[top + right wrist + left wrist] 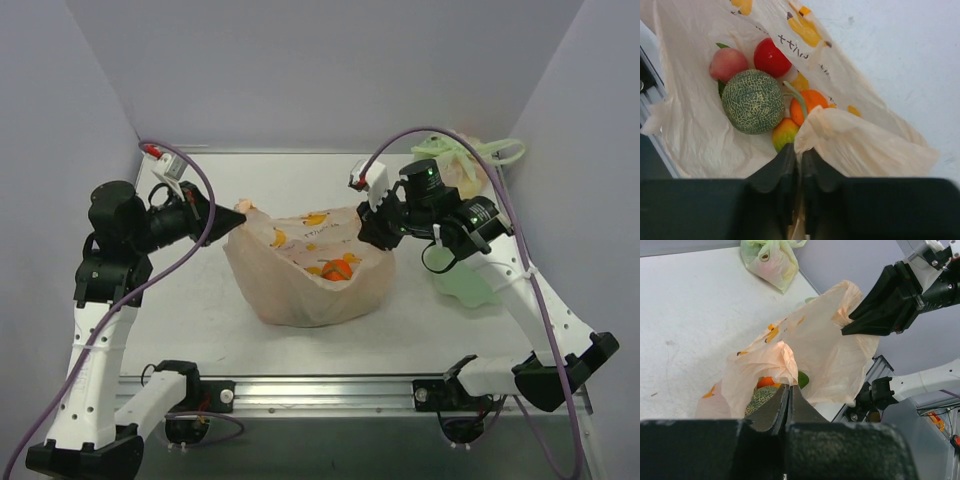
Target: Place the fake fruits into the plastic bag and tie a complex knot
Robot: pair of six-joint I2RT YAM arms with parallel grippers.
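Plastic bag (300, 290) pinched: left pincer (240, 216), right pincer (368, 236); pale green bag (771, 262) behind.

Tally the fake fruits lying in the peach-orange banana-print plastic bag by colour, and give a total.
Dark green bumpy round melon: 1
Glossy red fruit: 1
Pinkish-red fruit: 1
Orange fruit: 1
Yellow-green fruit with a red blush: 1
Total: 5 in view inside the peach-orange plastic bag; the film may hide more.
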